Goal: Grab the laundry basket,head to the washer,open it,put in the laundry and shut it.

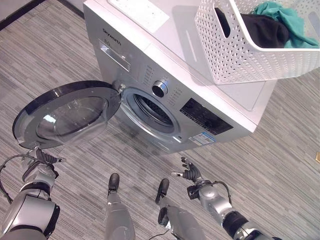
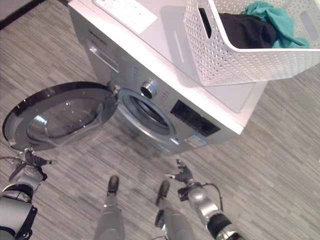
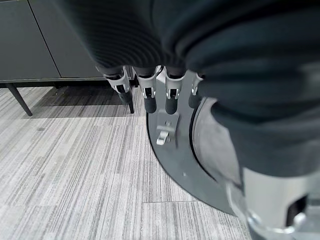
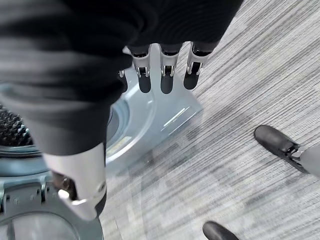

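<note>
Washer stands w/ its round door swung fully open to the robot's left, glass window facing up, drum opening exposed. Laundry basket, white perforated plastic, sits on top of the washer at its far right end, well above and beyond both hands, touching neither. In it: dark clothing and a teal garment lying partly over the dark one toward the basket's far side. Left hand is low at the door's outer rim, fingertips just beside the edge of the rim; in the left wrist view its fingers hang straight and relaxed in a row, dark tips just short of the door's inner face, near the latch, curled round nothing; actual contact w/ the door can't be told. Right hand is in front of the washer's lower right corner, below the control panel, fingers spread wide and pointing toward the washer front, apart from it. In the right wrist view its fingers are straight, holding nothing, w/ the washer's front and drum opening past the tips and grey wood-pattern floor beside them. Knob sits above the drum opening, well beyond either hand's fingertips.
</note>
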You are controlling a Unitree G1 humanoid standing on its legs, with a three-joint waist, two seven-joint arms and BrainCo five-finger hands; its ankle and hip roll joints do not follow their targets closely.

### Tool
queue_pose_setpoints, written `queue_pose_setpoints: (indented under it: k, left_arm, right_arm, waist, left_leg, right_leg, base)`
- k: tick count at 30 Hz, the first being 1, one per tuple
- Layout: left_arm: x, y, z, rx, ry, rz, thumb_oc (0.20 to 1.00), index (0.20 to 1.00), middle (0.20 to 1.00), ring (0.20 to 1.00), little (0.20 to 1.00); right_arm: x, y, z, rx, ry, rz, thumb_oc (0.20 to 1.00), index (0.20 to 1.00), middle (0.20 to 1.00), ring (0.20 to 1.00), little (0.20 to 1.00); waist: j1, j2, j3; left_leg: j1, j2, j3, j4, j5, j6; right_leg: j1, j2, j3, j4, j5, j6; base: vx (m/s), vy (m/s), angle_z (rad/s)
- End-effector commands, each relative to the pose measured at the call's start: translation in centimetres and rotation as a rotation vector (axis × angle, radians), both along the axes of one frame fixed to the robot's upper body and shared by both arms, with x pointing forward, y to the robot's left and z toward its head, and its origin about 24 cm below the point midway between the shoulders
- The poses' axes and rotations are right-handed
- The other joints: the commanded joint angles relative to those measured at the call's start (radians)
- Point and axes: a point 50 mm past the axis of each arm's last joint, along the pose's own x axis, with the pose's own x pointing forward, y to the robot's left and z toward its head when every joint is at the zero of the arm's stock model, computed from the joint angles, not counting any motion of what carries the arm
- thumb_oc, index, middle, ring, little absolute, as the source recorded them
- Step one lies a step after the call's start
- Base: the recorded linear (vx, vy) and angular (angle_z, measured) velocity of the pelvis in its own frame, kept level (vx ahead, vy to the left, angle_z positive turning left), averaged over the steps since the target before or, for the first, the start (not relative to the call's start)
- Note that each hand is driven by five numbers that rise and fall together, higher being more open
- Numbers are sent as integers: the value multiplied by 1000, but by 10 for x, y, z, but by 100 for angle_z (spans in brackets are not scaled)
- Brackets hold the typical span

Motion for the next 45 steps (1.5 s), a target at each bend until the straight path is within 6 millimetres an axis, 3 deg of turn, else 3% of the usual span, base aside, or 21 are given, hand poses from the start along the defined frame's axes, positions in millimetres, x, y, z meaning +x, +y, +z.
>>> queue_pose_setpoints:
  k: [1, 4, 5, 7, 10, 12, 13, 14, 15, 18, 19, 21, 26, 28, 32, 34, 35, 36, 38, 42, 45]
  left_arm:
    - [-24, 15, -7, -44, -56, 96, 1000, 1000, 1000, 1000, 1000]
    - [-43, -2, -30, -175, -124, 44, 1000, 1000, 1000, 1000, 1000]
    - [-60, -16, -46, -250, -119, -13, 1000, 1000, 1000, 1000, 1000]
    - [-65, -24, -49, -280, -118, -51, 1000, 1000, 1000, 1000, 1000]
    - [-76, -40, -64, -333, -79, -103, 1000, 1000, 1000, 1000, 1000]
    - [-78, -45, -70, -359, -67, -100, 1000, 1000, 1000, 1000, 1000]
    - [-80, -48, -74, -372, -54, -102, 1000, 1000, 1000, 1000, 1000]
    - [-84, -57, -86, -417, -7, -101, 1000, 1000, 1000, 1000, 1000]
    - [-84, -57, -86, -418, -8, -102, 1000, 1000, 1000, 1000, 1000]
    - [-86, -60, -98, -408, 81, -95, 1000, 1000, 1000, 1000, 1000]
    - [-82, -60, -98, -405, 88, -91, 1000, 1000, 1000, 1000, 1000]
    - [-79, -59, -96, -408, 75, -90, 1000, 1000, 1000, 1000, 1000]
    - [-70, -63, -94, -411, 51, -100, 1000, 1000, 1000, 1000, 1000]
    - [-72, -72, -103, -439, 88, -115, 1000, 1000, 1000, 1000, 1000]
    - [-89, -81, -124, -483, 183, -75, 1000, 1000, 1000, 1000, 1000]
    - [-90, -82, -128, -509, 199, -47, 1000, 1000, 1000, 1000, 1000]
    - [-90, -83, -128, -511, 195, -45, 1000, 1000, 1000, 1000, 1000]
    - [-86, -80, -125, -508, 173, -30, 1000, 1000, 1000, 1000, 1000]
    - [-83, -79, -123, -524, 147, -14, 1000, 1000, 1000, 1000, 1000]
    - [-85, -83, -126, -557, 161, -35, 1000, 1000, 1000, 1000, 1000]
    - [-86, -85, -127, -575, 163, -44, 1000, 1000, 1000, 1000, 1000]
  right_arm:
    - [-15, -22, -12, 39, 55, -123, 1000, 1000, 1000, 1000, 1000]
    - [-44, -67, -35, -2, 196, -299, 1000, 1000, 1000, 1000, 1000]
    - [-55, -97, -37, -67, 233, -361, 1000, 1000, 1000, 1000, 1000]
    - [-59, -118, -33, -111, 235, -415, 1000, 1000, 1000, 1000, 1000]
    - [-50, -176, 6, -232, 82, -563, 1000, 1000, 1000, 1000, 1000]
    - [-41, -190, 25, -261, 1, -606, 1000, 1000, 1000, 1000, 1000]
    - [-33, -201, 47, -289, -93, -641, 1000, 1000, 1000, 1000, 1000]
    - [-12, -224, 106, -422, -327, -678, 1000, 1000, 1000, 1000, 1000]
    - [-12, -224, 106, -422, -328, -679, 1000, 1000, 1000, 1000, 1000]
    - [2, -230, 170, -569, -564, -652, 1000, 1000, 1000, 1000, 1000]
    - [11, -242, 219, -663, -712, -669, 1000, 1000, 1000, 1000, 1000]
    - [15, -239, 234, -696, -764, -653, 1000, 1000, 1000, 1000, 1000]
    - [24, -223, 347, -860, -1128, -646, 1000, 1000, 1000, 1000, 1000]
    - [19, -223, 371, -929, -1189, -650, 1000, 1000, 1000, 1000, 1000]
    - [24, -214, 386, -877, -1240, -594, 1000, 1000, 1000, 1000, 1000]
    - [36, -198, 396, -835, -1253, -488, 1000, 1000, 1000, 1000, 1000]
    - [38, -197, 398, -834, -1257, -485, 1000, 1000, 1000, 1000, 1000]
    - [49, -181, 399, -786, -1259, -404, 1000, 1000, 1000, 1000, 1000]
    - [60, -171, 400, -762, -1232, -343, 1000, 1000, 1000, 1000, 1000]
    - [76, -156, 406, -758, -1170, -218, 1000, 1000, 1000, 1000, 1000]
    - [86, -150, 412, -806, -1119, -153, 1000, 1000, 1000, 1000, 1000]
  waist:
    - [14, -47, -51]
    - [22, -40, -47]
    - [21, -17, -54]
    - [16, -2, -67]
    - [-9, 43, -90]
    - [-22, 49, -99]
    - [-35, 60, -103]
    - [-52, 90, -112]
    - [-51, 88, -112]
    - [-66, 109, -126]
    - [-70, 115, -136]
    - [-69, 114, -137]
    - [-61, 90, -138]
    - [-65, 69, -174]
    - [-76, 56, -216]
    - [-66, 39, -194]
    - [-77, 39, -198]
    - [-47, 13, -174]
    - [-46, 6, -165]
    - [-38, -35, -174]
    - [-29, -14, -178]
  left_leg:
    - [40, 28, 25, 20, -130, 40]
    - [9, 6, 28, 232, -254, 65]
    - [23, -12, 42, 303, -319, 93]
    - [30, -26, 53, 331, -348, 112]
    - [62, -90, 63, 389, -413, 172]
    - [65, -116, 66, 392, -418, 194]
    - [77, -135, 69, 390, -419, 212]
    - [142, -163, 73, 341, -412, 243]
    - [140, -166, 74, 338, -406, 244]
    - [211, -181, 64, 274, -389, 260]
    - [250, -189, 52, 227, -378, 261]
    - [258, -196, 51, 213, -368, 259]
    - [352, -201, 7, 150, -372, 235]
    - [369, -198, -13, 142, -378, 216]
    - [393, -150, -12, 173, -404, 165]
    - [247, -99, 3, 530, -291, 87]
    - [227, -103, -4, 547, -291, 88]
    - [141, -105, -32, 714, -227, 89]
    - [89, -80, -52, 756, -223, 92]
    - [117, 39, -12, 463, -217, 94]
    - [115, 87, -45, 203, -110, 56]
  right_leg:
    - [45, -155, 51, 1, -66, 114]
    - [92, -170, 84, 1, -54, 120]
    - [127, -188, 110, 1, -46, 129]
    - [136, -205, 123, 5, -38, 136]
    - [134, -265, 163, 80, 3, 151]
    - [113, -289, 176, 126, 39, 151]
    - [95, -299, 192, 176, 75, 146]
    - [55, -285, 210, 315, 116, 124]
    - [51, -288, 212, 315, 119, 124]
    - [2, -239, 219, 419, 81, 115]
    - [-40, -169, 219, 396, 11, 105]
    - [-50, -155, 211, 371, 8, 107]
    - [-89, -29, 127, 207, -22, 113]
    - [-32, -10, 134, 164, -49, 85]
    - [21, 19, 122, 154, -101, 51]
    - [101, 41, 109, 134, -127, 5]
    - [93, 37, 103, 132, -122, 5]
    - [126, 52, 123, 115, -138, -26]
    - [132, 55, 124, 111, -147, -34]
    - [156, 24, 143, 99, -169, -25]
    - [166, 26, 165, 108, -198, -26]
  base:
    - [50, 53, -6]
    - [48, 160, -24]
    - [124, 384, -39]
    - [76, 303, -57]
    - [15, 396, -39]
    - [-15, 264, -11]
    - [37, 423, -15]
    - [34, 421, -3]
    - [63, 367, -10]
    - [115, 203, -10]
    - [145, 143, -12]
    - [125, 51, -1]
    - [211, -55, 8]
    - [253, -143, 98]
    - [298, -205, 83]
    - [150, -263, 41]
    - [-29, -190, 12]
    - [-31, -103, 9]
    - [8, -109, -32]
    - [110, 8, -15]
    - [85, 154, -2]
